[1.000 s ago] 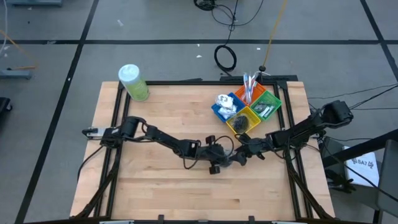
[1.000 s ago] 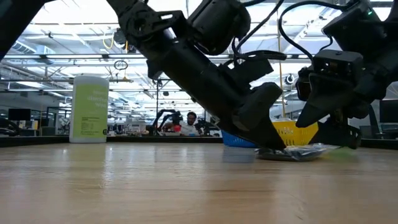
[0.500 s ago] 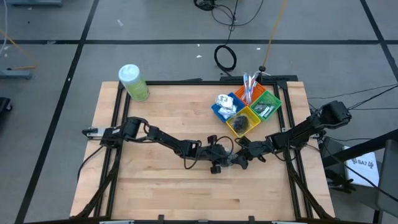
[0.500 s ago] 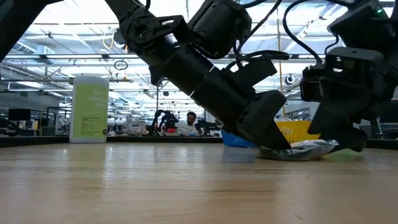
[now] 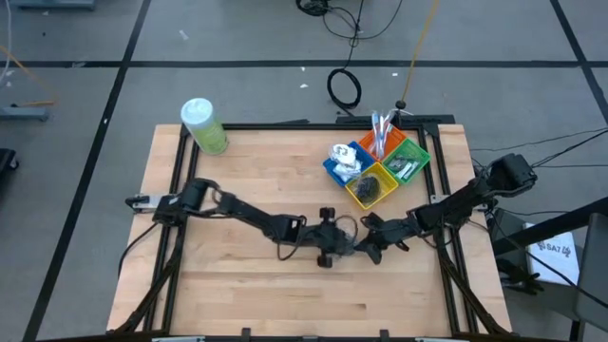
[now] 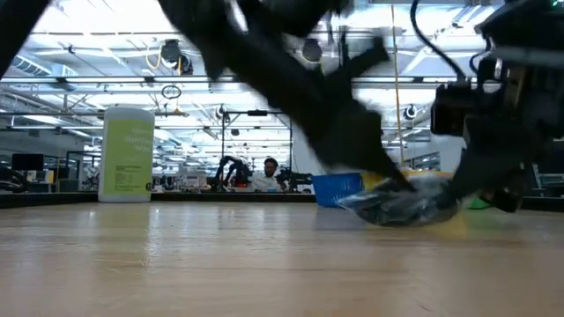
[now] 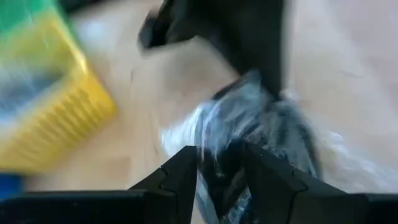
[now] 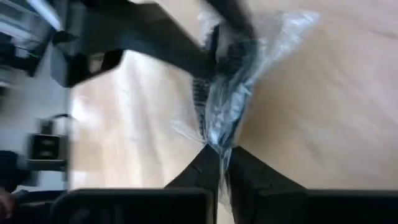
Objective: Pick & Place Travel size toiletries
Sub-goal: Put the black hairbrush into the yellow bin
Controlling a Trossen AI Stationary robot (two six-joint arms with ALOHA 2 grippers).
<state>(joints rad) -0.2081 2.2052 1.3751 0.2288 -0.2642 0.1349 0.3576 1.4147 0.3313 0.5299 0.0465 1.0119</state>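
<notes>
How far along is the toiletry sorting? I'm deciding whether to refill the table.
Already done, it seems: the coloured bins hold items, toothbrushes upright in the orange one. In hand: a clear bag of dark items sits mid-table, pinched by both the left gripper and the right gripper, which is shut on its edge. Left: getting that bag into a bin. The green bottle stands untouched.

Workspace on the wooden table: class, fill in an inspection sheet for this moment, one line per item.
Surface: wooden table, mostly bare.
Job's things: clear bag of dark items at mid-table; coloured bins with toiletries at the far right.
Clutter: green bottle at the far left corner.
Grippers: left pincer gripping the bag; right pincer shut on its other end.
Cables: black coil on the floor beyond the table.
Surroundings: a person far behind, open hall.
</notes>
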